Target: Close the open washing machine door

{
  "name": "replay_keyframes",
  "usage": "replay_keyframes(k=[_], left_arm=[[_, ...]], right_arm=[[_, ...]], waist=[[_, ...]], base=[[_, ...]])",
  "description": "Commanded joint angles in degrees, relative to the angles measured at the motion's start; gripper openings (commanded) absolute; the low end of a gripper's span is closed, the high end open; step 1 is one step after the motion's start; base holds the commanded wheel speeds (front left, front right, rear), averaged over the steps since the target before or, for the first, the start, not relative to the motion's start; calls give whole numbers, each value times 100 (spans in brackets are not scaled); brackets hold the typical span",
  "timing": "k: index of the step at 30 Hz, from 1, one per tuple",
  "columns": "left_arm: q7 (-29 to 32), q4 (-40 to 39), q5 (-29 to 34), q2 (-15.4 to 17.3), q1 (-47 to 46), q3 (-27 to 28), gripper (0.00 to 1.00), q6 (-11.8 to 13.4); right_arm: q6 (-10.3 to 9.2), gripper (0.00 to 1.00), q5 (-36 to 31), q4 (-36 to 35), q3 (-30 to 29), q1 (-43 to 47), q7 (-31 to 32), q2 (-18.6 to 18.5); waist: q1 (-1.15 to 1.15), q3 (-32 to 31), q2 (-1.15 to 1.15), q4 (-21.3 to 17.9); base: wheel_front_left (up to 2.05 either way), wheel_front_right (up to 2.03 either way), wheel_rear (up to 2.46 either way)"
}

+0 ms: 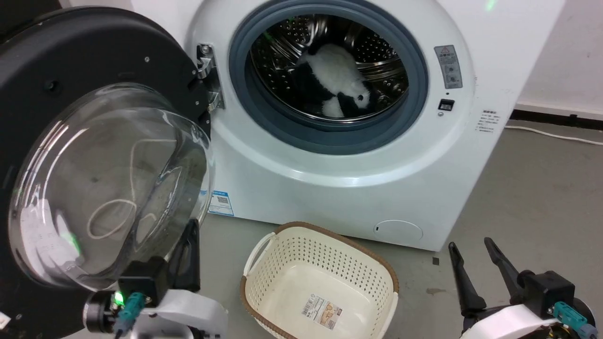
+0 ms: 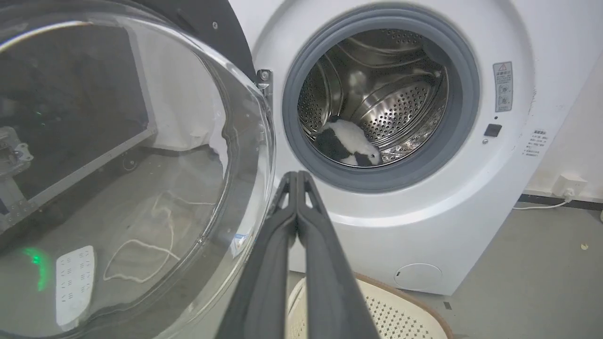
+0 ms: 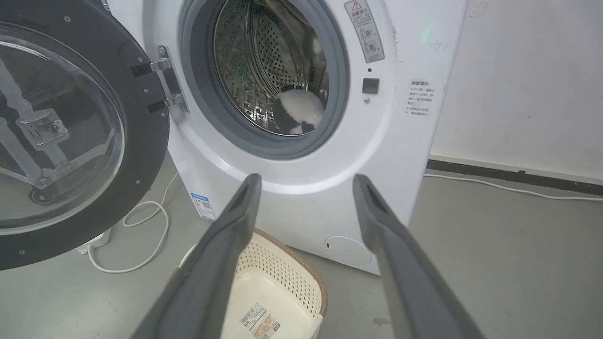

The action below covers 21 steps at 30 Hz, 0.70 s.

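The washing machine door stands swung wide open at the left, its black ring around a bulging glass bowl, and it hangs on a metal hinge. The white washing machine shows its open steel drum with a black-and-white plush toy inside. My left gripper is shut with nothing in it, right beside the bowl's lower right edge; in the left wrist view its fingertips lie closed together by the glass. My right gripper is open at the lower right, away from the door; its fingers are spread wide.
A cream perforated laundry basket sits empty on the grey floor before the machine, between my two arms. A white cable and a power strip lie on the floor under the door. A wall with a cable is to the right.
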Motion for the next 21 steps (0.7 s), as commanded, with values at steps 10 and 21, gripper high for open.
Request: replay_keyframes(k=[10,21], left_arm=[[-172,-1519,17,0,-409,515,0,52],[-352,-1726,-680,-1,-633,3216,0,414]], right_arm=[[3,100,203,63,2,123,-178,0],[4,100,472,153,-33,181,-357,0]], waist=[[0,-53,0,397],[0,-67,0,1118]], base=[[0,0,0],[0,0,0]])
